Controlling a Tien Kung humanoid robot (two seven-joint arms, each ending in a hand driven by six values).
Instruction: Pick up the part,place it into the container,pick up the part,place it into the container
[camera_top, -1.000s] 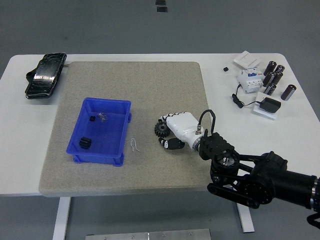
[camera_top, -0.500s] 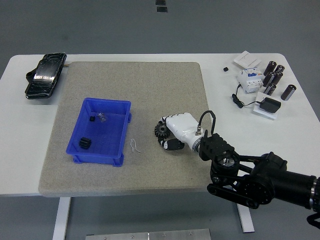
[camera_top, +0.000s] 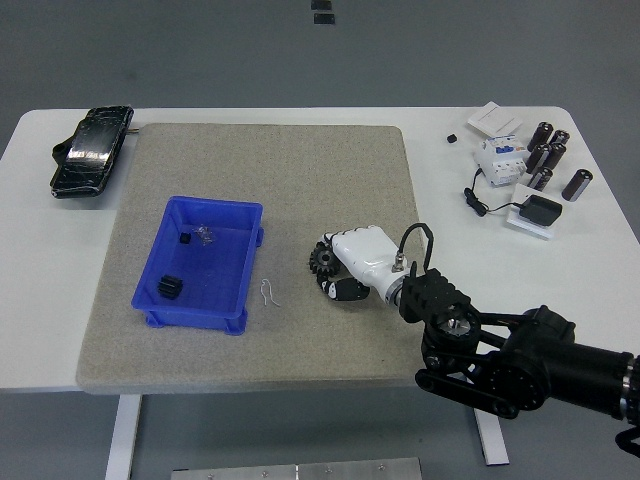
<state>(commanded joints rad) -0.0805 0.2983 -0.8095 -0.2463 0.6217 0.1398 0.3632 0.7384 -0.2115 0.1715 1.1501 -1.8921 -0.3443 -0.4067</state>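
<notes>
- So we've got our right hand (camera_top: 352, 262) clenched around the black gear (camera_top: 322, 262) on the mat (camera_top: 300, 180).
- Open mat lies between it and the blue bin (camera_top: 243, 262).

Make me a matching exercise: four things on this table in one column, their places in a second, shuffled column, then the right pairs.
Things:
1. black gear
2. blue bin
3. thin wire clip
4. black cylinders

Places:
A. far right corner of the white table
B. on the grey mat, just right of the bin
C. at the fingertips of the right hand
D. left half of the mat, small black parts inside

Pairs: 1-C, 2-D, 3-B, 4-A
</notes>
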